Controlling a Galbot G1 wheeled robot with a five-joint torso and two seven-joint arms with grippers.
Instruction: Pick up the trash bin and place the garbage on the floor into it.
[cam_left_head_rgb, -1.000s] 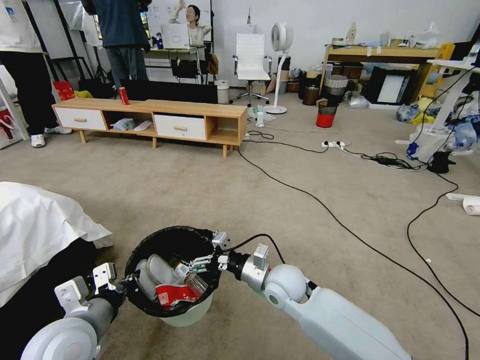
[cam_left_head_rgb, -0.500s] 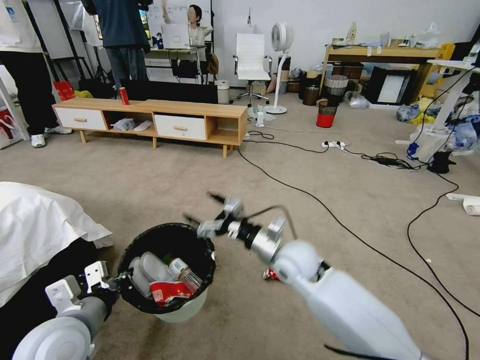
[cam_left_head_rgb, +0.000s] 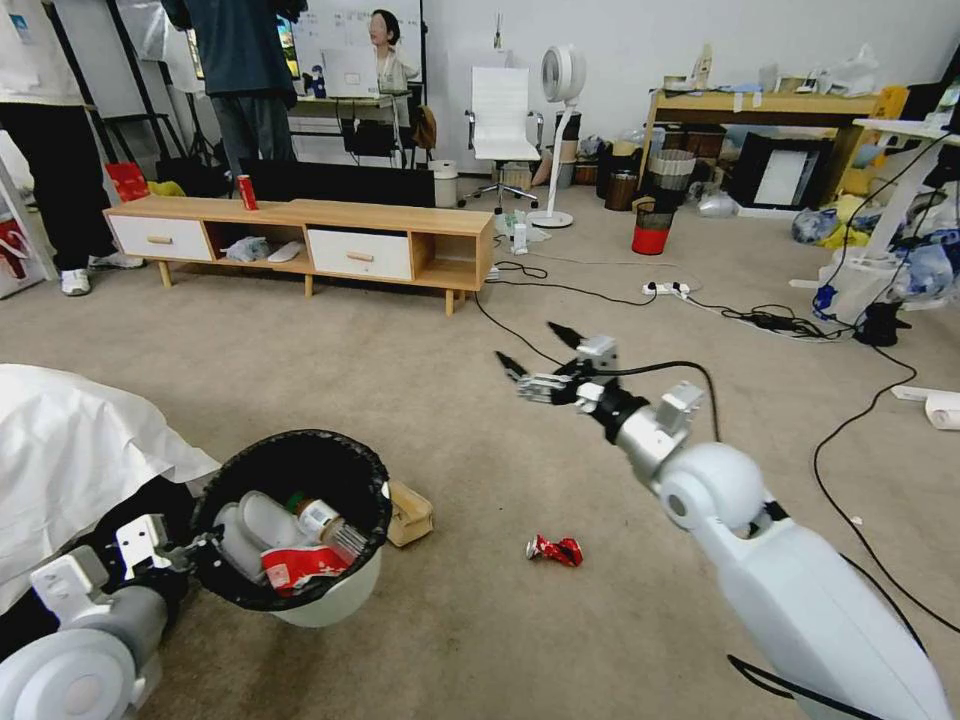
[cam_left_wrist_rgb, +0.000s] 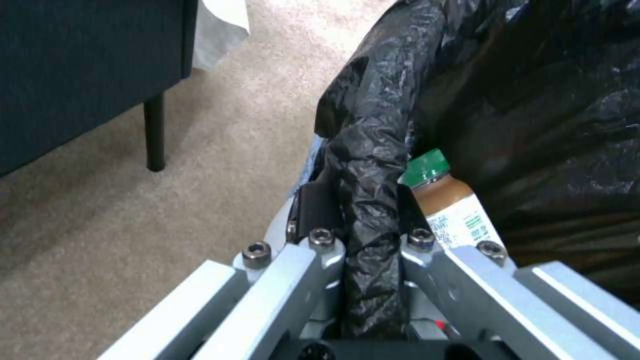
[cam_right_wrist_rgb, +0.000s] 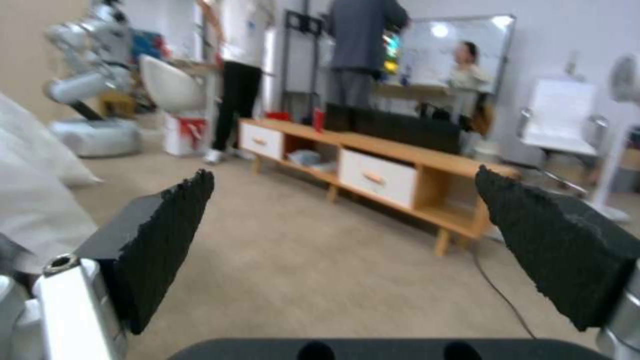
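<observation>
- My head camera looks forward and down across the floor (cam_left_head_rgb: 420, 400) toward a low wooden cabinet (cam_left_head_rgb: 300, 240).
- My left wrist camera sits close against the trash bin (cam_left_wrist_rgb: 373, 165) rim.
- My right wrist camera faces level at that same cabinet (cam_right_wrist_rgb: 373, 165).

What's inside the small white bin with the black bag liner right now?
Inside the small white bin with the black bag liner: a red-and-white noodle cup, a green-capped bottle and pale, rounded plastic containers. Anything beneath them is covered. The left gripper clamps the rim.
</observation>
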